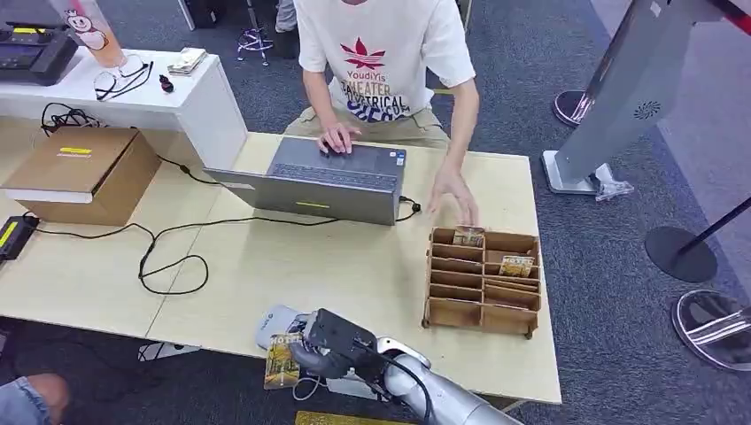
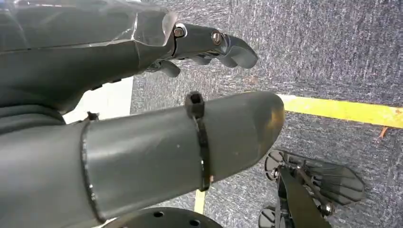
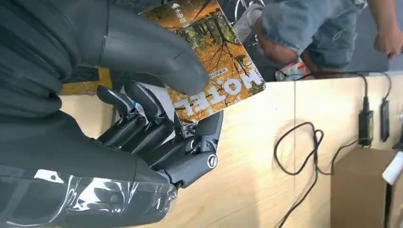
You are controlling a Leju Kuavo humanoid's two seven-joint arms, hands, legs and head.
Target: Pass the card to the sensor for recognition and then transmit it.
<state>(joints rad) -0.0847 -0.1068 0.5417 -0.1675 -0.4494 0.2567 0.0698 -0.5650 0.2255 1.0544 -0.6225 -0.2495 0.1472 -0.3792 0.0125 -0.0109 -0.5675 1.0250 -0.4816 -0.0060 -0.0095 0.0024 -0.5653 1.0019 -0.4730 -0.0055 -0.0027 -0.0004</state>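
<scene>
My right hand (image 1: pixel 332 347) hangs over the table's near edge and pinches a card (image 1: pixel 282 361) with an autumn forest picture and the word HOTEL. The card juts past the edge, just in front of a rounded grey-white sensor (image 1: pixel 276 320) lying on the wooden table (image 1: pixel 292 266). In the right wrist view the thumb presses the card (image 3: pixel 216 61) against the fingers (image 3: pixel 142 123) beneath it. My left hand (image 2: pixel 119 61) hangs above grey carpet with nothing in it, its fingers (image 2: pixel 218 42) stretched out.
A wooden slotted card box (image 1: pixel 483 282) holding several cards stands to the right. A person sits across the table with one hand on a grey laptop (image 1: pixel 319 181) and the other hand (image 1: pixel 456 195) near the box. A cardboard box (image 1: pixel 84 173) and black cables (image 1: pixel 168 257) lie to the left.
</scene>
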